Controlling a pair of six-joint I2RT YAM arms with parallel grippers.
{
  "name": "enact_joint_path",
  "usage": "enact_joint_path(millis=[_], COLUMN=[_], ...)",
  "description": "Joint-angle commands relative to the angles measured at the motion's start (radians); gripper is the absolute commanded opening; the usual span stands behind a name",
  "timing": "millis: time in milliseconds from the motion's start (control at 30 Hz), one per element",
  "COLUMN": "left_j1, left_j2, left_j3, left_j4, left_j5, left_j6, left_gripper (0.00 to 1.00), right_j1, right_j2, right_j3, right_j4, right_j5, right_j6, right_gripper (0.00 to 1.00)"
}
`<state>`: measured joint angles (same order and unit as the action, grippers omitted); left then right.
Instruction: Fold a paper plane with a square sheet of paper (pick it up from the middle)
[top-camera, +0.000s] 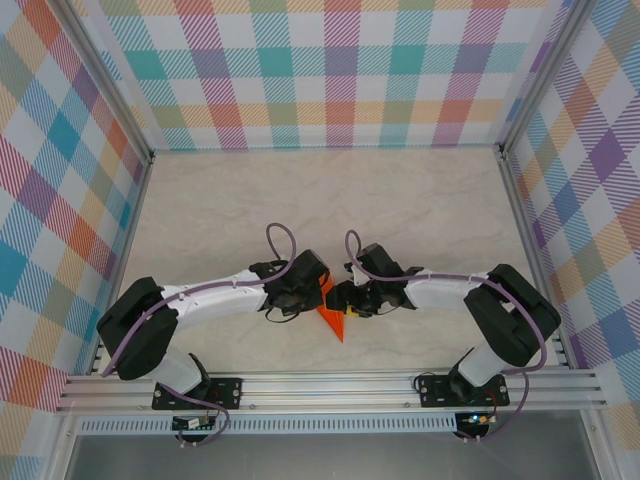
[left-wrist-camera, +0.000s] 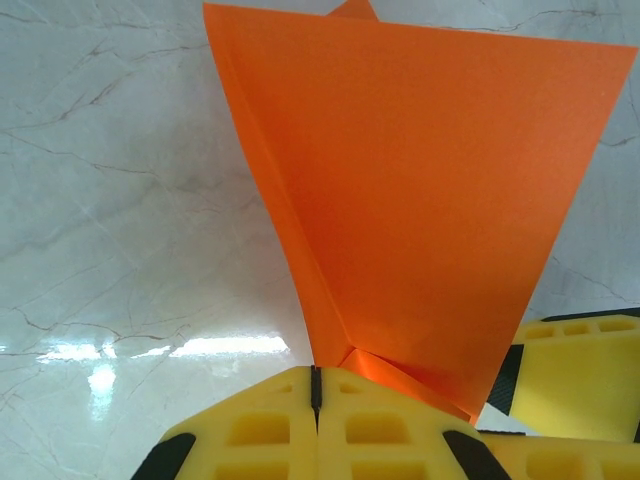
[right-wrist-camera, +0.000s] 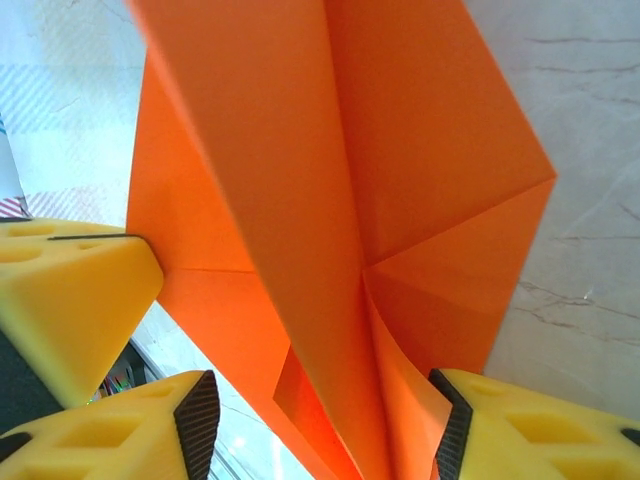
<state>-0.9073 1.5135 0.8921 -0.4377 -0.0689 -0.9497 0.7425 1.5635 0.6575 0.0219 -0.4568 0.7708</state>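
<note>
Marbled white table (top-camera: 300, 200) between checkered walls (top-camera: 340, 70), both arms meeting near its front middle. There the left tool (left-wrist-camera: 315, 388) is clenched on the creased orange square sheet of paper (left-wrist-camera: 420, 200); the right tool (right-wrist-camera: 320, 405) stands parted, the sheet's folds between its fingers.

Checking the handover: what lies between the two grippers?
In the top view, the folded orange paper lies between them; the left gripper is shut on it.

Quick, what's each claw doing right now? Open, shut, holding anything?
Left gripper: shut, pinching the orange paper.
Right gripper: open, one jaw on either side of the paper.
</note>
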Motion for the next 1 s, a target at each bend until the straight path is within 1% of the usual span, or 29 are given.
enact_joint_path(millis=[0, 200, 433, 467, 533, 567, 667, 700, 767, 800, 900, 967], left_j1=[0.009, 0.01, 0.01, 0.01, 0.01, 0.009, 0.01, 0.01, 0.009, 0.01, 0.011, 0.016], left_j2=[-0.026, -0.025, -0.029, -0.03, -0.037, -0.043, -0.075, -0.094, -0.137, -0.166, -0.247, -0.297], left_j3=[-0.011, -0.016, -0.017, -0.018, -0.021, -0.026, -0.039, -0.046, -0.06, -0.069, -0.098, -0.126], left_j4=[0.002, 0.006, 0.01, 0.008, 0.013, 0.015, 0.023, 0.025, 0.021, 0.012, -0.013, -0.019], left_j5=[-0.002, 0.001, 0.002, 0.003, 0.001, 0.0, -0.006, -0.015, -0.042, -0.061, -0.118, -0.142], left_j6=[0.013, 0.01, 0.006, 0.006, 0.005, 0.006, 0.007, 0.008, 0.006, 0.007, 0.004, -0.003], left_gripper=[0.04, 0.04, 0.04, 0.04, 0.04, 0.05, 0.1, 0.14, 0.18, 0.2, 0.26, 0.28], right_j1=[0.014, 0.035, 0.065, 0.071, 0.088, 0.095, 0.113, 0.117, 0.121, 0.121, 0.12, 0.118], right_j2=[0.01, 0.029, 0.08, 0.086, 0.098, 0.102, 0.086, 0.075, 0.058, 0.052, 0.053, 0.067], right_j3=[0.027, 0.047, 0.105, 0.119, 0.147, 0.164, 0.202, 0.222, 0.274, 0.308, 0.408, 0.456], right_j4=[-0.014, -0.062, -0.112, -0.133, -0.182, -0.21, -0.288, -0.331, -0.448, -0.525, -0.714, -0.787], right_j5=[0.003, 0.04, 0.067, 0.084, 0.124, 0.147, 0.2, 0.242, 0.332, 0.395, 0.567, 0.65], right_j6=[-0.029, -0.047, -0.072, -0.077, -0.089, -0.095, -0.106, -0.111, -0.118, -0.12, -0.127, -0.115], right_gripper=[0.53, 0.44, 0.31, 0.27, 0.24, 0.18, 0.12, 0.11, 0.1, 0.1, 0.11, 0.13])
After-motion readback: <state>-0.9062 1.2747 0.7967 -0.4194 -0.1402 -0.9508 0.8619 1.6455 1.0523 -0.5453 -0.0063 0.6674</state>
